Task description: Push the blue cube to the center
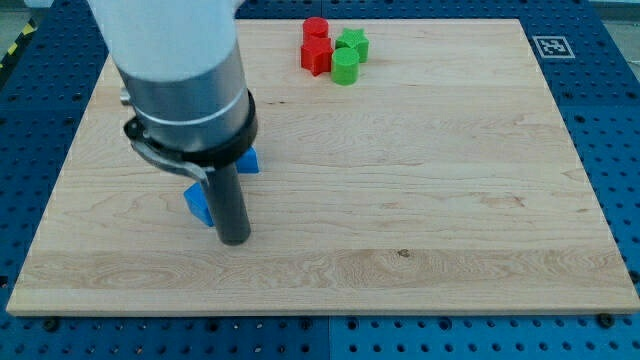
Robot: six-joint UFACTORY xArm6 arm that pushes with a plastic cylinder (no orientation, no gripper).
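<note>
Rod-ended tool, no jaws, my tip just right of blue cube, touching uncertain.

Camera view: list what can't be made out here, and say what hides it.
- Blue block by the rod: only one corner shows left of the rod, so its shape is unclear.
- Second blue block: mostly hidden behind the arm's dark collar; shape unclear.
- My tip: whether it touches the nearer blue block cannot be told.
- Marker at the board's top right: too small to read.
</note>
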